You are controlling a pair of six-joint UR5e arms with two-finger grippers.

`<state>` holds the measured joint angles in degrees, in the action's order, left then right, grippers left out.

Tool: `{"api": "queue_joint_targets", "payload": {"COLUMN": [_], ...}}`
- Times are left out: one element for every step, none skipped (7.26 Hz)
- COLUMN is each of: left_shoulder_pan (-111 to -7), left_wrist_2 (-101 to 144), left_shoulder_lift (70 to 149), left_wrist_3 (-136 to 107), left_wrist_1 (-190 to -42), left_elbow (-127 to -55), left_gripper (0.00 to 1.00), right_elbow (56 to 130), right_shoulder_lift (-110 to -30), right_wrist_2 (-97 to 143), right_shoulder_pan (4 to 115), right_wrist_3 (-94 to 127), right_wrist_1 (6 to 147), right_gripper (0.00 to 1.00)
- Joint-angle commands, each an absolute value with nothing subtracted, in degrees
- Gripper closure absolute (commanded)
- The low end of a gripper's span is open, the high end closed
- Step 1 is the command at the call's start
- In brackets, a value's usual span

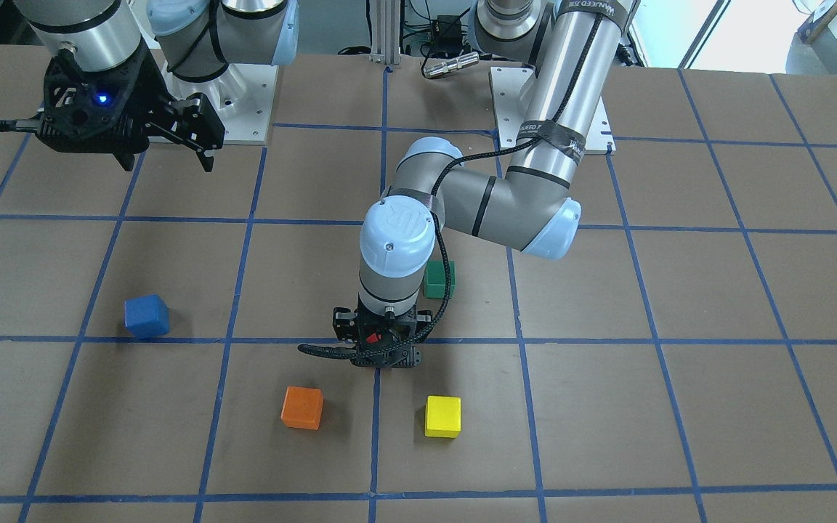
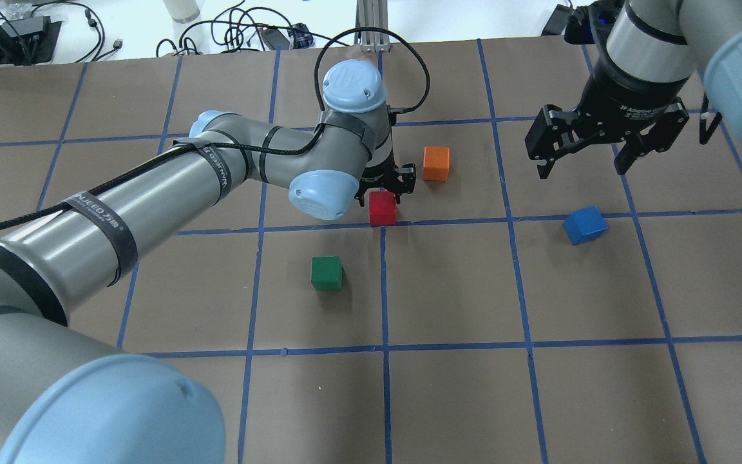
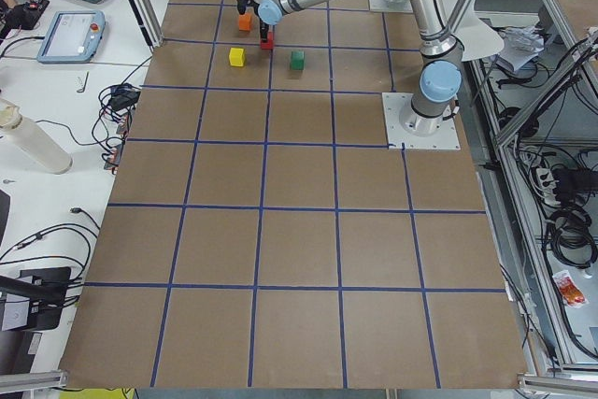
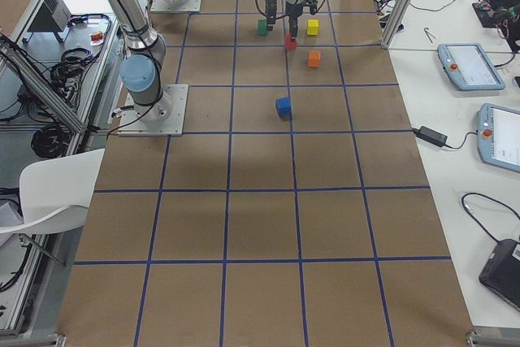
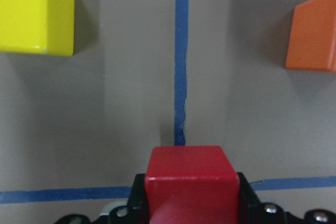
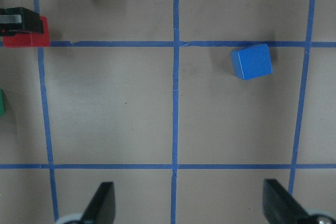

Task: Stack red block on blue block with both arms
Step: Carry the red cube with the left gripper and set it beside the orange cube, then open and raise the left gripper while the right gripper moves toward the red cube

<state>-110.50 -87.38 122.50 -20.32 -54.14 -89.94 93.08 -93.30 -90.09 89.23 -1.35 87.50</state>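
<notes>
At the tape crossing near the table's middle, the red block (image 5: 191,177) sits between the fingers of the left gripper (image 1: 382,347). My wrist feed shows a black pad by each side face, but I log that gripper as opening, not clamped on the cube. I can't tell whether the cube's underside is on the paper or just off it. The left arm (image 2: 171,174) reaches across from my left, with its wrist pointing straight down over the cube.

The blue block (image 2: 585,225) is well apart from the red one, out on my right side. It lies alone, turned skew to the grid, with one edge touching a blue tape line (image 6: 176,103). The right gripper (image 2: 581,169) hangs raised above the table near that cube and touches nothing. Its fingers are spread wide, with one at each lower corner of the right wrist feed and bare paper between them.

The orange block (image 2: 436,163) is just beyond the red one, near but not touching. The yellow block (image 1: 442,416) is also on the far side, across the tape line from the orange. The green block (image 2: 326,272) is on my side of the red cube, apart from it. All of them rest on the brown table (image 2: 590,399).
</notes>
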Motion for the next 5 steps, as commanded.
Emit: {"api": "queue_joint_targets", "payload": {"left_shoulder_pan": [-110.0, -108.7, -106.2, -102.7, -98.4], "left_wrist_2": [-87.7, -87.5, -87.5, -87.8, -88.2], "left_shoulder_lift": [120.6, 118.4, 115.3, 111.4, 107.7], "left_wrist_3": [-19.6, -17.5, -14.0, -7.5, 0.4], "left_wrist_1": [-54.1, -55.0, -59.6, -69.2, -80.7], "left_elbow": [-89.0, -88.0, -85.9, -83.2, -79.8], "left_gripper": [0.0, 0.0, 0.0, 0.0, 0.0], "right_elbow": [93.1, 93.1, 93.1, 93.1, 93.1], "right_shoulder_lift": [-93.3, -93.1, -92.8, -91.9, -91.1], "right_wrist_2": [-90.1, -90.0, -90.0, -89.7, -89.6], "right_shoulder_pan": [89.3, 89.3, 89.2, 89.2, 89.3], "right_wrist_3": [-0.9, -1.5, -1.2, -1.6, -1.8], "right_wrist_1": [86.9, 87.7, 88.1, 89.6, 89.7], "right_gripper": [0.0, 0.0, 0.0, 0.0, 0.0]}}
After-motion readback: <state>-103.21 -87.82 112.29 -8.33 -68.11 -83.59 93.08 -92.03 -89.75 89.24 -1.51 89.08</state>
